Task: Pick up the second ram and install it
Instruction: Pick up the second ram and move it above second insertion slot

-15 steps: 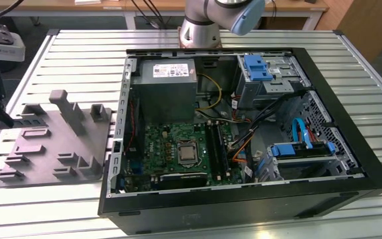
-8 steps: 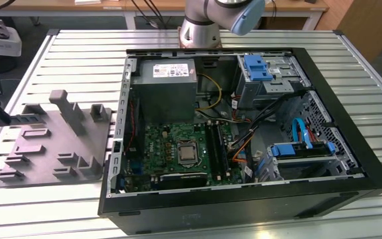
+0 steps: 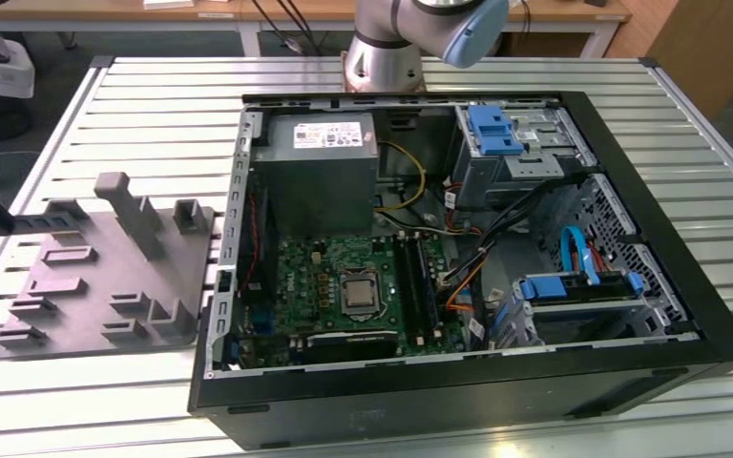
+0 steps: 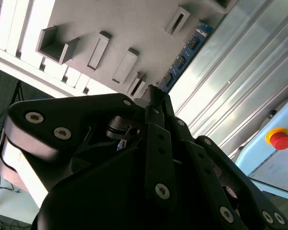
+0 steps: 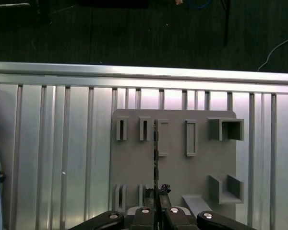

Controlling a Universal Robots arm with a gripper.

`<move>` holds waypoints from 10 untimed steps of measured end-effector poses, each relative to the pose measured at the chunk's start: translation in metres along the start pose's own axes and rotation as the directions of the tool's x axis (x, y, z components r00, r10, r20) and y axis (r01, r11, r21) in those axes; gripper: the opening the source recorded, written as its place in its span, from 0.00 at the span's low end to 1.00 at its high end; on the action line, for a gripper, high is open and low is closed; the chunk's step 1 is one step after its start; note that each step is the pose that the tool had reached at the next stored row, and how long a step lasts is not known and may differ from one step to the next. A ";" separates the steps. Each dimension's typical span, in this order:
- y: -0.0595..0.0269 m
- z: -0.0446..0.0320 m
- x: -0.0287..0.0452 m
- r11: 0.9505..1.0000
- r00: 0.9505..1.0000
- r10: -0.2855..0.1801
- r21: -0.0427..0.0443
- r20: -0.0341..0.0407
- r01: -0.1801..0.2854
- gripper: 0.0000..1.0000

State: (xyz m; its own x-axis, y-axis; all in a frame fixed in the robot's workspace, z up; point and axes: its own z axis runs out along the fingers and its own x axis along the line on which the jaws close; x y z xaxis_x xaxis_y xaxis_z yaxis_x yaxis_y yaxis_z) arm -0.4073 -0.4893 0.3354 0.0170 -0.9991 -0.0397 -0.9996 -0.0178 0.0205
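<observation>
An open black computer case (image 3: 469, 401) is laid on its side on a slatted metal table (image 3: 150, 86). Inside the case, a grey power supply (image 3: 322, 172) is seen at about eleven o'clock and a green circuit board (image 3: 328, 281) at about seven o'clock. A drive cage (image 3: 500, 134) with a blue clip is placed at one o'clock and a second drive cage (image 3: 576, 286) at four o'clock, with loose cables (image 3: 519, 205) strung between them.

A grey plastic tray (image 3: 99, 277) of raised blocks and slots is set at nine o'clock from the case, just beside it. In both wrist views the gripper (image 5: 157, 191) is seen over this tray. Its fingers (image 4: 156, 129) are drawn narrow and clamped on one end of the memory stick (image 4: 187, 50). The stick is shown edge-on as a thin dark line in the first wrist view, and blue with dark chips in the second wrist view. It is clear of the tray.
</observation>
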 end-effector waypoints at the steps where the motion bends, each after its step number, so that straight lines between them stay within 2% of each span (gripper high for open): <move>1: 0.0000 -0.0012 0.0000 1.000 1.000 0.000 0.000 0.000 0.000 0.14; 10: 0.0003 -0.0141 -0.0006 1.000 1.000 0.000 0.000 0.003 0.000 0.14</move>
State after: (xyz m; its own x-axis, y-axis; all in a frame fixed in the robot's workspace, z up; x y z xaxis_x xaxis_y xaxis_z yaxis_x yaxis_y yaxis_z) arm -0.4074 -0.4893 0.3495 0.0170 -0.9990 -0.0423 -0.9996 -0.0179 0.0204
